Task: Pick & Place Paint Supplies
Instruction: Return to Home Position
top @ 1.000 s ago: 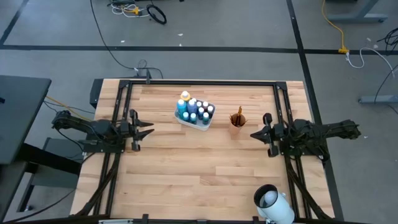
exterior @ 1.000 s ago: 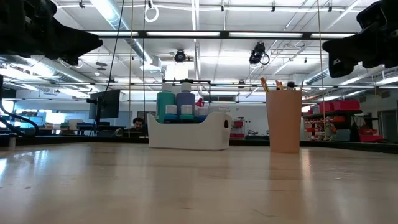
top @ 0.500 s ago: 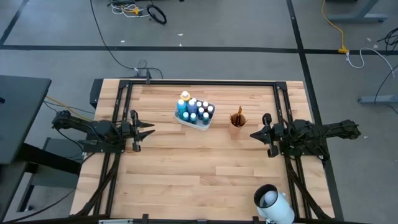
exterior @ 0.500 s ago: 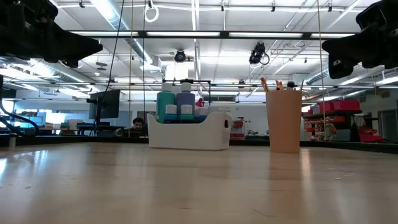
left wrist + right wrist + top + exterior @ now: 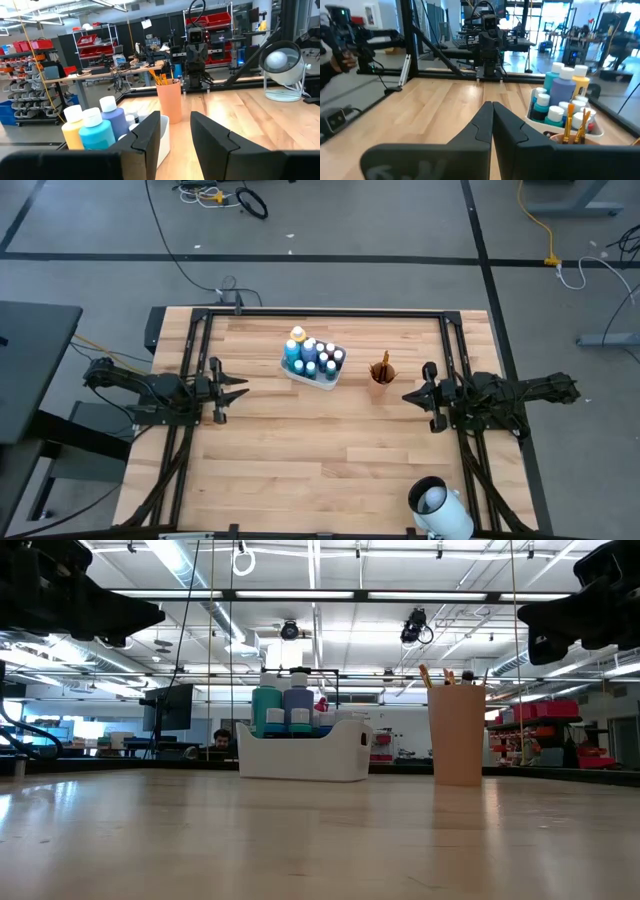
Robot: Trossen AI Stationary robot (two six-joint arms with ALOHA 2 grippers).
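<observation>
wooden tabletop (image 5: pixel 330 460) holds everything sorted: the paint bottles (image 5: pixel 313 356) stand packed in the white tray (image 5: pixel 303 378), and the paintbrushes (image 5: pixel 383 366) stand upright in the orange cup (image 5: pixel 380 390) just beside it, so nothing can roll. the left gripper (image 5: pixel 243 390) hovers at its side, fingers parted and empty. the right gripper (image 5: pixel 405 395) hovers opposite, fingers pressed together on nothing. both are clear of the supplies, so the sorting looks finished.
</observation>
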